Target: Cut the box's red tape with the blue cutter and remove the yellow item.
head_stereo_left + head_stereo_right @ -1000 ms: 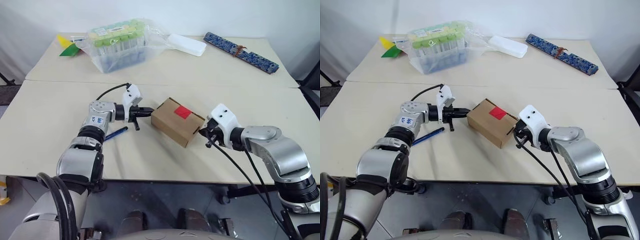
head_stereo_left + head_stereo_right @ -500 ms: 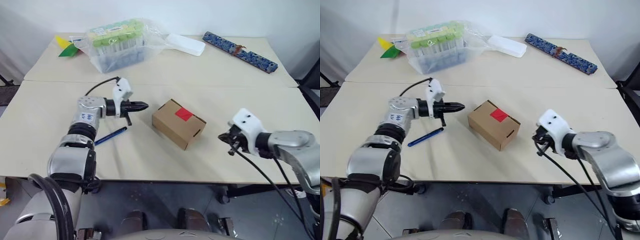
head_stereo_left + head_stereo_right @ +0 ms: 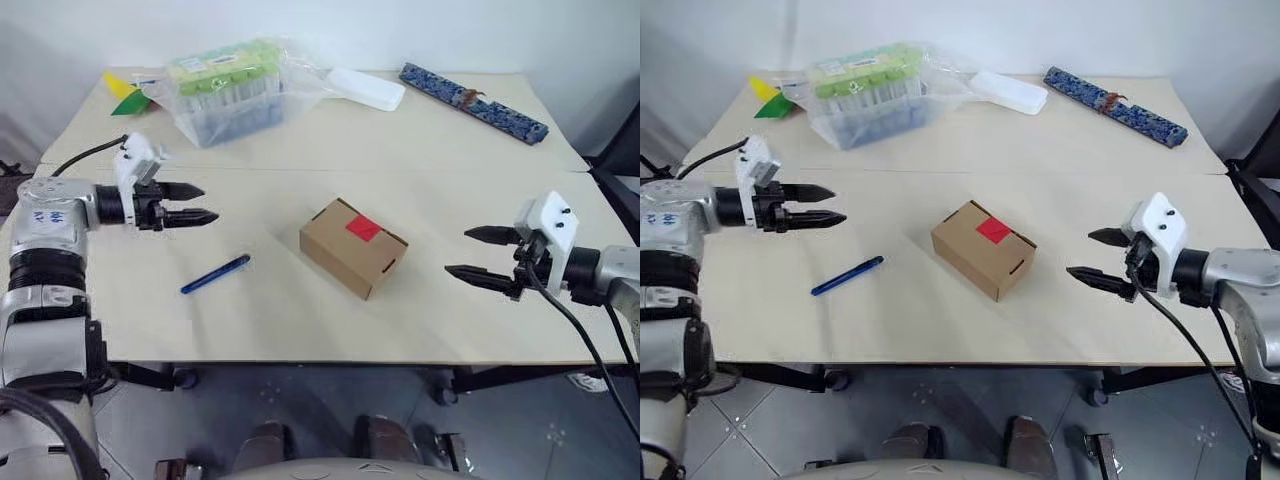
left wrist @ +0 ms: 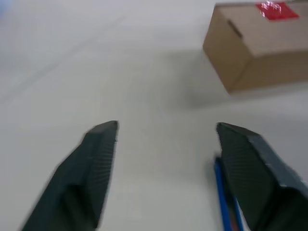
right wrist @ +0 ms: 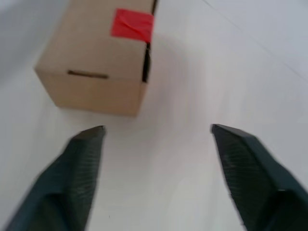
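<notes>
1. Your left gripper (image 3: 198,203) hangs over the table's left side with its two black fingers spread apart and nothing between them, well clear of the box (image 3: 352,246).
2. Your right gripper (image 3: 476,254) hovers near the table's right front edge, fingers likewise parted and empty, pointing toward the box from the other side.
3. The box sits closed at the middle of the near table (image 3: 300,330), turned at an angle to the front edge, midway between your two grippers and touched by neither.
4. The red tape (image 3: 363,228) lies unbroken across the flap seam on the box's top; your right wrist view shows it as a square patch (image 5: 132,24) bridging the dark seam line.
5. The blue cutter (image 3: 215,274) lies flat on the table to the left of the box and apart from it, nearer the front edge than your left gripper; its blue shaft (image 4: 224,202) shows just beside one finger in the left wrist view.
6. At the back stand a clear tub of green-capped tubes (image 3: 228,88), a white case (image 3: 366,88), a long blue-patterned case (image 3: 474,103) and yellow-and-green paper triangles (image 3: 126,90).
</notes>
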Controlling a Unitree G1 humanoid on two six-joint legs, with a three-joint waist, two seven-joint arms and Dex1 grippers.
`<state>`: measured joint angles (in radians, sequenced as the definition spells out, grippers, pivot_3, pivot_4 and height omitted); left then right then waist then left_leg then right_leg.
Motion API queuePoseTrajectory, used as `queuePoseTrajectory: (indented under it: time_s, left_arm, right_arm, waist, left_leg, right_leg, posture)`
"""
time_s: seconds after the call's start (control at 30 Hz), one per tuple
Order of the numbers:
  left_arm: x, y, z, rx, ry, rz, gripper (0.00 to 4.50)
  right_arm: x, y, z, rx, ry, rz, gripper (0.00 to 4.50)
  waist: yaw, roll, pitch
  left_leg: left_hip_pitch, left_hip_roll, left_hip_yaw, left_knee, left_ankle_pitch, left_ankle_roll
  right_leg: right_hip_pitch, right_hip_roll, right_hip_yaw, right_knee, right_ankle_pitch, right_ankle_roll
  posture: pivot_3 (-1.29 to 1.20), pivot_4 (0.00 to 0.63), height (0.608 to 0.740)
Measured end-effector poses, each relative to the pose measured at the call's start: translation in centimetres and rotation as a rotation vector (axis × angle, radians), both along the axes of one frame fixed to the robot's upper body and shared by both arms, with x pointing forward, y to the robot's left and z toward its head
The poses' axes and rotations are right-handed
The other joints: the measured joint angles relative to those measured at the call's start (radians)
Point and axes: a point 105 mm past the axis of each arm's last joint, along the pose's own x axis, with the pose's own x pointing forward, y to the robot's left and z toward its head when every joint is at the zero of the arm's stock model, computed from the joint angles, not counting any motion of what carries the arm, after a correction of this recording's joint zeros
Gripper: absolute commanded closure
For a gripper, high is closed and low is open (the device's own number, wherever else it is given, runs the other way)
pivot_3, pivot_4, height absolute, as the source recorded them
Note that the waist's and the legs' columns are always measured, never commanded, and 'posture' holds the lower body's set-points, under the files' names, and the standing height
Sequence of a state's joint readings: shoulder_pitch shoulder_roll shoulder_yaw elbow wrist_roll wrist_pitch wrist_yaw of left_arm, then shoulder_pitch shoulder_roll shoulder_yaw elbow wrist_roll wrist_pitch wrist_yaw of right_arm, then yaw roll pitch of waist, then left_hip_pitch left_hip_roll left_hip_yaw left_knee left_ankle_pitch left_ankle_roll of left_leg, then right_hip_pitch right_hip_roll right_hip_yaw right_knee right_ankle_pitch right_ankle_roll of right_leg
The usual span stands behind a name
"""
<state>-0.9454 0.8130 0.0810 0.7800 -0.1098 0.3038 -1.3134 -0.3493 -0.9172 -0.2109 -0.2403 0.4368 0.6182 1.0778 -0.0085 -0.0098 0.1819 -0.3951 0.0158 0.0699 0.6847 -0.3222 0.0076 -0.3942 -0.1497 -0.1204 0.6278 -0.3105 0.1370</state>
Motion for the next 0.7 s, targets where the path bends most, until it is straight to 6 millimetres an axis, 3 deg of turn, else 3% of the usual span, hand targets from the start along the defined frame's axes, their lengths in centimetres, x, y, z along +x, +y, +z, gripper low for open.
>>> queuePoseTrajectory:
  time_s: [0.1, 0.17, 0.33, 0.53, 0.7]
  left_arm:
    - [-3.2, 3.1, -1.9, 0.034, 0.081, 0.064, 0.02]
    - [-5.0, 4.1, -2.8, 0.021, 0.110, 0.094, 0.02]
    - [-6.2, 3.2, -3.0, 0.011, 0.053, 0.079, 0.02]
    - [-7.1, 1.8, -6.0, 0.055, 0.109, 0.018, 0.02]
    - [-6.9, 1.2, -6.8, 0.096, 0.115, -0.027, 0.02]
  right_arm:
    - [0.5, 2.5, 1.7, 0.018, -0.046, 0.120, 0.00]
    - [0.9, 3.7, 2.3, 0.030, -0.071, 0.161, 0.00]
    - [0.8, 7.1, 1.9, 0.063, -0.061, 0.270, 0.00]
    - [-0.4, 9.3, 2.7, 0.059, -0.071, 0.368, 0.00]
    - [-1.0, 10.1, 2.7, 0.064, -0.069, 0.403, 0.00]
  waist:
    - [-0.015, 0.000, 0.000]
    - [-0.018, 0.000, 0.000]
    - [0.009, -0.001, 0.000]
    - [0.008, -0.001, 0.000]
    - [0.007, -0.001, 0.000]
  left_leg:
    - [0.004, 0.001, -0.003, -0.002, 0.000, 0.000]
    - [0.004, 0.002, -0.003, -0.002, 0.000, 0.000]
    - [0.004, 0.000, -0.004, 0.000, -0.001, 0.001]
    - [0.004, 0.000, -0.003, -0.001, -0.001, 0.002]
    - [0.004, 0.000, -0.001, -0.001, -0.001, 0.002]
  right_leg:
    - [0.000, 0.000, 0.004, 0.000, 0.000, 0.000]
    - [0.000, 0.001, 0.004, 0.001, 0.000, 0.000]
    - [0.001, -0.001, 0.005, 0.001, 0.000, 0.000]
    - [0.001, 0.000, 0.005, 0.001, 0.001, 0.001]
    - [0.001, 0.000, 0.006, 0.001, 0.001, 0.001]
  posture:
    - [0.00, 0.150, 0.740]
    - [0.00, 0.150, 0.740]
    - [0.00, 0.150, 0.740]
    - [0.00, 0.150, 0.740]
    - [0.00, 0.150, 0.740]
